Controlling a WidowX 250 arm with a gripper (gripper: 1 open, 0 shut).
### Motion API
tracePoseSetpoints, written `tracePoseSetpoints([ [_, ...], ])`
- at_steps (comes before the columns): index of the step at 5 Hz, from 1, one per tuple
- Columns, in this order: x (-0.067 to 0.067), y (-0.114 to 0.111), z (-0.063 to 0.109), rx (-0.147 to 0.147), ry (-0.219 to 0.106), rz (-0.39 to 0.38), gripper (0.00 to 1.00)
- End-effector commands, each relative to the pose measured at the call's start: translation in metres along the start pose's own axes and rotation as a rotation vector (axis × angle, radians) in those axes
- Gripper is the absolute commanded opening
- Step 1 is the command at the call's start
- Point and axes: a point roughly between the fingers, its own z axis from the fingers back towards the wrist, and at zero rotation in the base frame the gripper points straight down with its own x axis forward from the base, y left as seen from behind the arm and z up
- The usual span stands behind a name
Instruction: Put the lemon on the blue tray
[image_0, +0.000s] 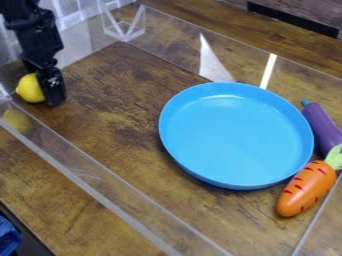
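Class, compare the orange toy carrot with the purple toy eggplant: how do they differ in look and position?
The carrot is orange with dark marks; the eggplant is plain purple.
The carrot lies nearer the picture's bottom edge, the eggplant higher up.
Both lie right of the blue tray.
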Motion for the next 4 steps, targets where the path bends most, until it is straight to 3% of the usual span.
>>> tracePoseSetpoints([
  [1, -0.005, 0.013, 0.017, 0.062, -0.018, 0.024, 0.00],
  [2, -0.001, 0.009, 0.014, 0.066, -0.007, 0.018, 1.00],
  [3, -0.001, 0.003, 0.019, 0.064, -0.004, -0.009, 0.00],
  [4, 0.001, -0.005, 0.031, 0.065, -0.002, -0.037, 0.00],
])
